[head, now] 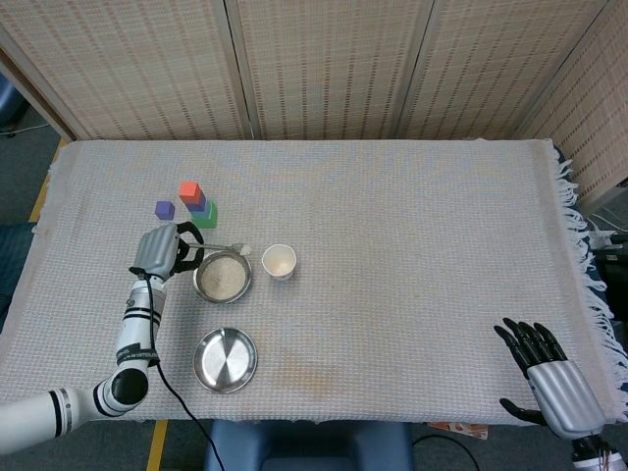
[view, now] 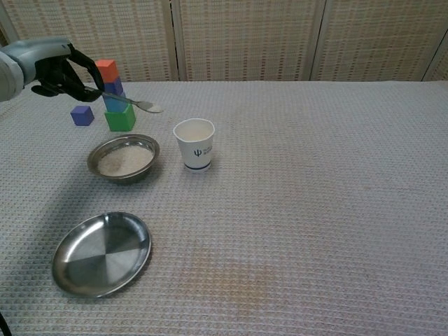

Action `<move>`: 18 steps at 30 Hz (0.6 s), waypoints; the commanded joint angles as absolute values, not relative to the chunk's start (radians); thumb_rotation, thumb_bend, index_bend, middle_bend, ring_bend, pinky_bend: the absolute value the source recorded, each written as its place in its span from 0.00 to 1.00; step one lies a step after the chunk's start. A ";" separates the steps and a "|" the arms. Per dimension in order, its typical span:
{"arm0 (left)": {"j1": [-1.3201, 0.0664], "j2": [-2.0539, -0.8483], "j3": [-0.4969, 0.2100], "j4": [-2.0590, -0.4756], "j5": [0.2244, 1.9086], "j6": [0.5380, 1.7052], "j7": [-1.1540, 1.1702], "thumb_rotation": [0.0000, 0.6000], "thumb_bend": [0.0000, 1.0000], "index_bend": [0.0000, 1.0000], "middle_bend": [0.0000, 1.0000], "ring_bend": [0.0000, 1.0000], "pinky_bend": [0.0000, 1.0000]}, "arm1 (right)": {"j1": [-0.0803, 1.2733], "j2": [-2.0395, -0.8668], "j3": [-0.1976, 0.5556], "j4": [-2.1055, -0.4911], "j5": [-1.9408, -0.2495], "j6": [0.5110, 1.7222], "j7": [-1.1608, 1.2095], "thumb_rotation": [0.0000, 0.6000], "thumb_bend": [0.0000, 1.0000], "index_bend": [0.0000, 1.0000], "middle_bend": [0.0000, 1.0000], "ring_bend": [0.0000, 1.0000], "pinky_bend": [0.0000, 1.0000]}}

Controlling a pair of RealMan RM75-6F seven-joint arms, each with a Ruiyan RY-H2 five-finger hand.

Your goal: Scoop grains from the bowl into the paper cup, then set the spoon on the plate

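Spoon [view: 133, 103] first: your left hand [view: 59, 70] has it by the handle, fingers curled round it, and it hangs level in the air with its bowl end pointing toward the paper cup [view: 194, 143]. In the head view your left hand [head: 165, 251] sits just left of the bowl [head: 223, 276], and the spoon [head: 222, 248] reaches across the bowl's far rim, its tip close to the paper cup [head: 279, 261] but short of it. The spoon looks to carry a small pale heap, though at this size you cannot be sure of it.

Grains fill the bowl [view: 123, 158] as a flat, pale layer. The bowl rests on the cloth-covered table [view: 315, 210], with the cup upright just to its right, the two near but apart. The plate [view: 102, 253] lies nearer to you than the bowl, its steel face bare; the head view shows the plate [head: 225, 359] directly below the bowl.

Behind the bowl stands a stack of coloured blocks [view: 113, 96], red on top and green at the base, with a lone purple cube [view: 82, 115] beside it.

Your right hand [head: 551, 381] shows only in the head view, at the table's near right edge, well apart from everything, fingers spread and holding nothing.
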State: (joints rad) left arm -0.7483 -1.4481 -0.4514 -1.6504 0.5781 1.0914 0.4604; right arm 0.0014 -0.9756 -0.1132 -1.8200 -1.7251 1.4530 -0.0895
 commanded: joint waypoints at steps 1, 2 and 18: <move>-0.786 -1.467 -0.457 -1.656 0.548 1.105 0.487 1.00 0.52 1.00 1.00 1.00 1.00 | 0.003 -0.974 -0.112 -1.819 -1.722 1.451 -0.085 1.00 0.04 0.00 0.00 0.00 0.00; -0.794 -1.473 -0.456 -1.656 0.543 1.110 0.492 1.00 0.52 1.00 1.00 1.00 1.00 | 0.004 -0.973 -0.112 -1.818 -1.721 1.450 -0.083 1.00 0.04 0.00 0.00 0.00 0.00; -0.891 -1.609 -0.377 -1.561 0.567 1.188 0.570 1.00 0.53 1.00 1.00 1.00 1.00 | 0.007 -0.962 -0.115 -1.812 -1.729 1.455 -0.052 1.00 0.04 0.00 0.00 0.00 0.00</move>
